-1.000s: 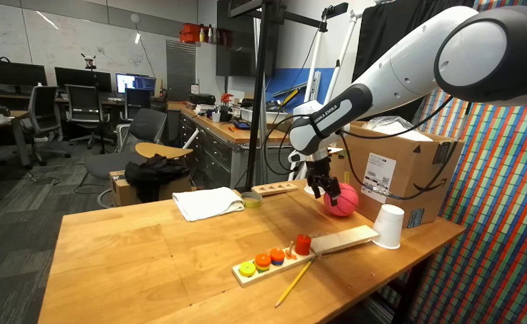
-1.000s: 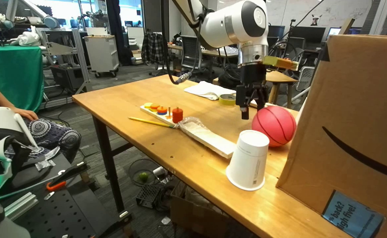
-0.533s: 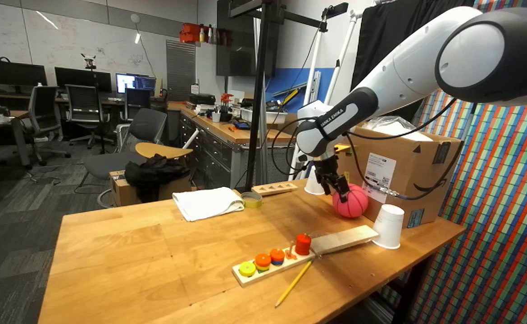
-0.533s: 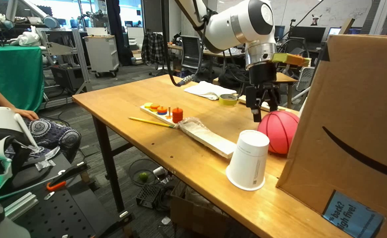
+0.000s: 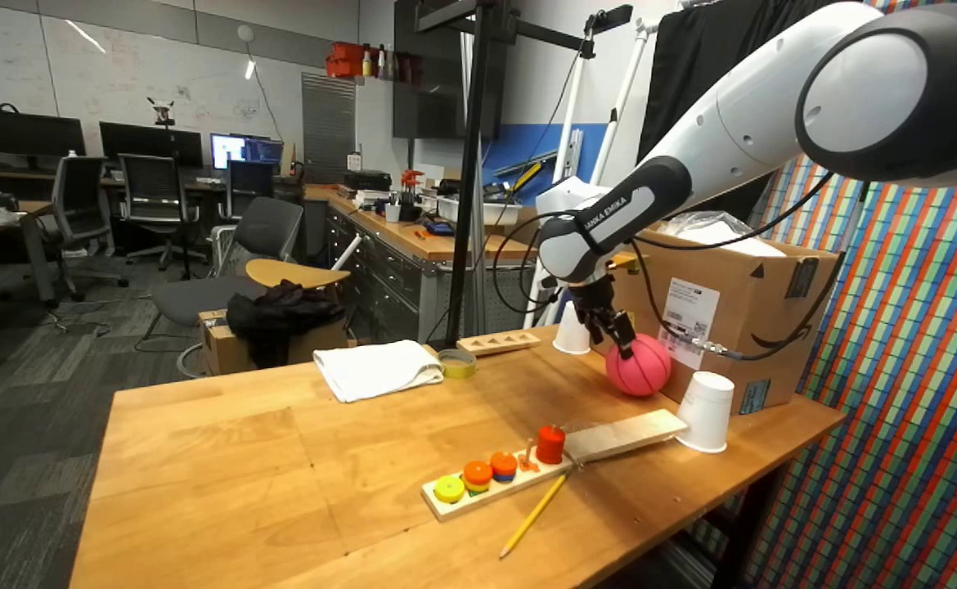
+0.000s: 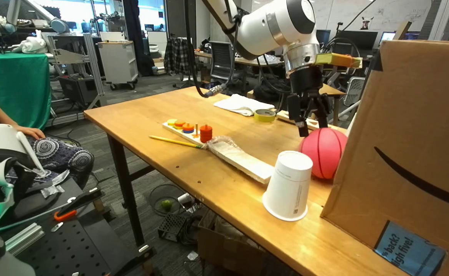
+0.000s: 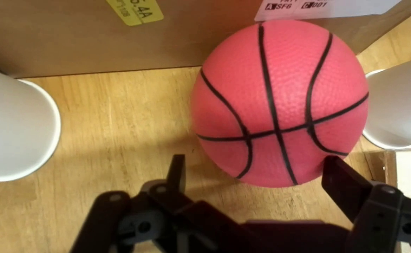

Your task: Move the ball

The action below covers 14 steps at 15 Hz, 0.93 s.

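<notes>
Since a second ago, the pink ball is found shifted a little toward the cardboard box and turned on its seams, while the jaws are carried the same way and held at more of a slant.

The ball is supported by the table, just beside the box. In the wrist view it is flanked by an upturned white cup on one side and by a second cup on the other; whether the box or the second cup is touched cannot be told.

The jaws are spread well apart and nothing is gripped. The ball's lower edge is overlapped by one side of the jaws in the wrist view, but contact cannot be confirmed.

The task is judged to be barely begun: a small displacement is achieved, no grip is taken and no lift is made. Since no destination is named, what is left cannot be fully measured; a grasp or a longer push is presumably required, and further travel toward the box is likely to be blocked.
</notes>
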Available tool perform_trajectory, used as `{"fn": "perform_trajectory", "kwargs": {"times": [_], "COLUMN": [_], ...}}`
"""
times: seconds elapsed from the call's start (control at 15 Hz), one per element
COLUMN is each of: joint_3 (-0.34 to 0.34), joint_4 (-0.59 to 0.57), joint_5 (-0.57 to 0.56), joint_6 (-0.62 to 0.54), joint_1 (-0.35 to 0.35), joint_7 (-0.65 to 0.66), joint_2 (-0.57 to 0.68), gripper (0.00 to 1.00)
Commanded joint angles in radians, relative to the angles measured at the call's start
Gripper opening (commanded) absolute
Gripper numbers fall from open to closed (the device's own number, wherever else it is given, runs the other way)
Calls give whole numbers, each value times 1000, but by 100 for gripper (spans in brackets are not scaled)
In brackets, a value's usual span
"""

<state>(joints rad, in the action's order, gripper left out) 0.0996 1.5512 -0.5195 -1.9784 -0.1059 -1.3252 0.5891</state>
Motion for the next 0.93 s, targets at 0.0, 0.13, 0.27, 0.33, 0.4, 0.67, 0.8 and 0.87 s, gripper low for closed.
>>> {"fn": "perform_trajectory", "kwargs": {"times": [0.0,0.13,0.27,0.33,0.4,0.67,0.8,0.87], "joint_3": [7,-4,-5,-5,-5,-5,-5,-5], "joint_4": [10,-2,-2,-2,-2,-2,-2,-2], "joint_5": [-21,-6,-6,-6,-6,-6,-6,-6], "joint_6": [18,7,9,9,9,9,9,9], "joint_1": [12,-2,-2,-2,-2,-2,-2,-2], "joint_7": [45,26,32,33,33,34,35,35], "joint_2": [-35,-9,-13,-14,-14,-14,-14,-14], "gripper": [100,100,100,100,100,100,100,100]}}
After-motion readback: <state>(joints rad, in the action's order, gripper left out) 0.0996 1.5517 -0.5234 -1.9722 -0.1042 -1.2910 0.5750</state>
